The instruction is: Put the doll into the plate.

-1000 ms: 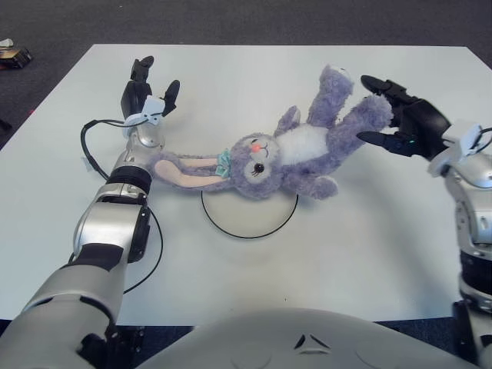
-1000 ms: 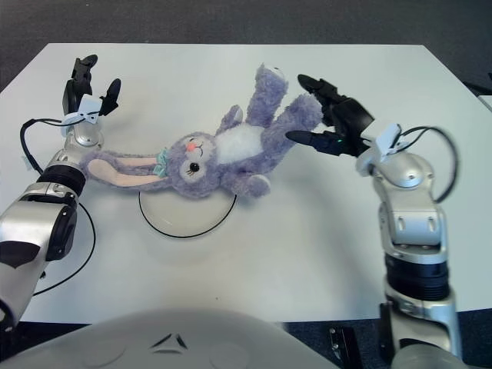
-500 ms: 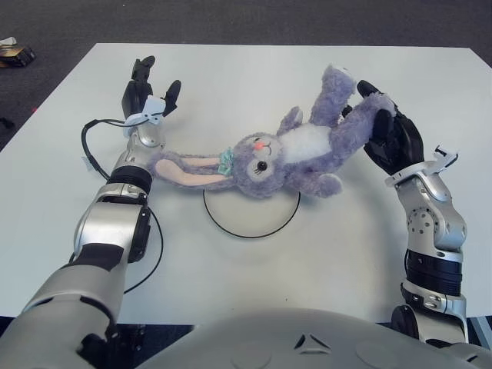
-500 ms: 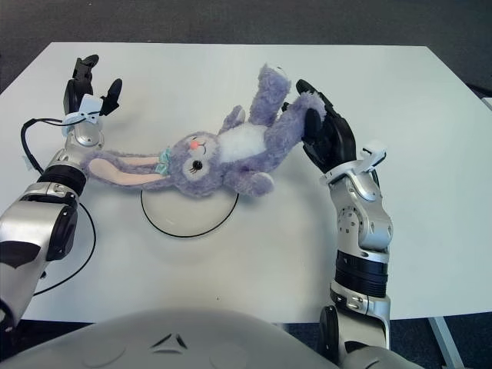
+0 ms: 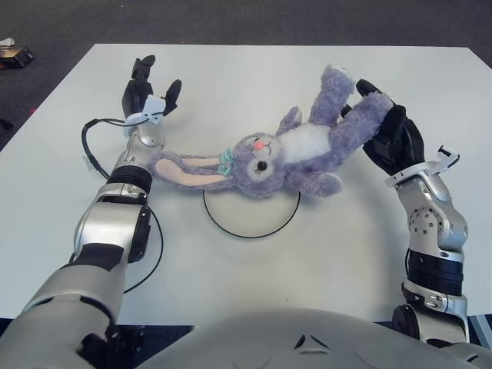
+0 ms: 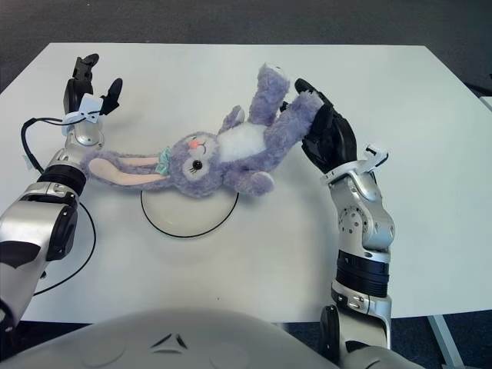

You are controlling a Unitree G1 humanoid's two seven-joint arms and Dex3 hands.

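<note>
Doll (image 5: 288, 154) lay slantwise on worktop (image 5: 254, 261), ears toward my left, legs up-right, head overlapping plate (image 5: 251, 224) far rim. My right hand (image 5: 390, 138) nearer, fingers open at leg. Plate lay down-left of that hand. Left hand (image 5: 146, 96) beside ear tip, fingers spread, empty.

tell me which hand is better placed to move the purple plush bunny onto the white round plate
Right. The right hand is already open at a leg of the purple plush bunny, so it can probably drag it onto the white round plate. The left hand shows open beyond the bunny's ear, holding nothing.
</note>
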